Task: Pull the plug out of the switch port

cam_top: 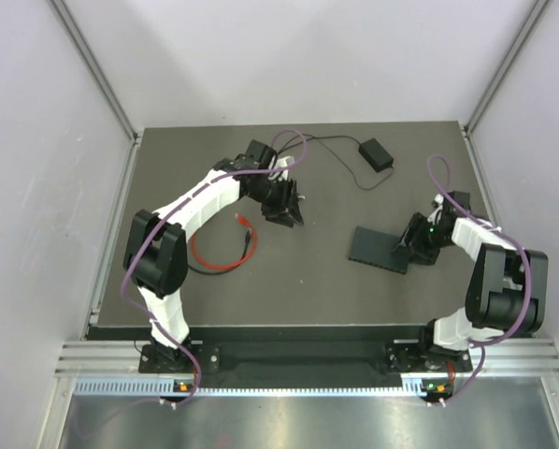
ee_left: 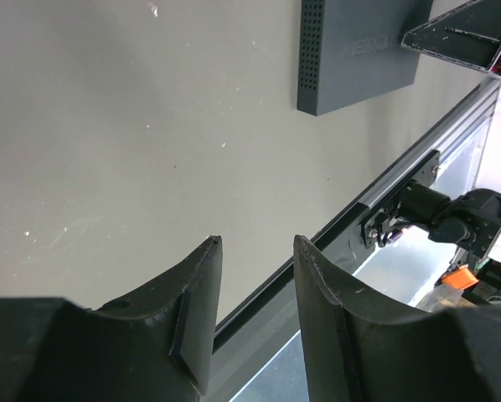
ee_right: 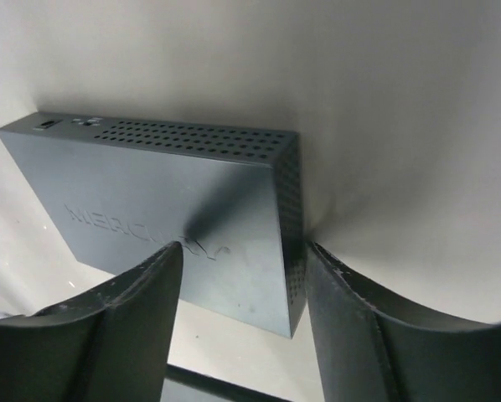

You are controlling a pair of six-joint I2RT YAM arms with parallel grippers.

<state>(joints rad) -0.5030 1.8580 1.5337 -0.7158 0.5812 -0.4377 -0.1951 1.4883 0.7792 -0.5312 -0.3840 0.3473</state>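
With the red cable (cam_top: 228,268) well apart from the switch (cam_top: 373,245), the right gripper (ee_right: 242,249), fingers spread astride its corner, should lift straight off; the left gripper (ee_left: 257,240) is likewise spread.

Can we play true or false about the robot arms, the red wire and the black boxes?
1. The red wire lies looped on the table near the left arm. True.
2. The left gripper is holding the red wire. False: its fingers are apart with nothing between them.
3. The right gripper is at a corner of the flat black box. True.
4. The red wire is plugged into the flat black box. False: it lies apart from it, and no wire reaches the box.
5. The small black brick sits on top of the flat box. False: it lies on the table farther back.
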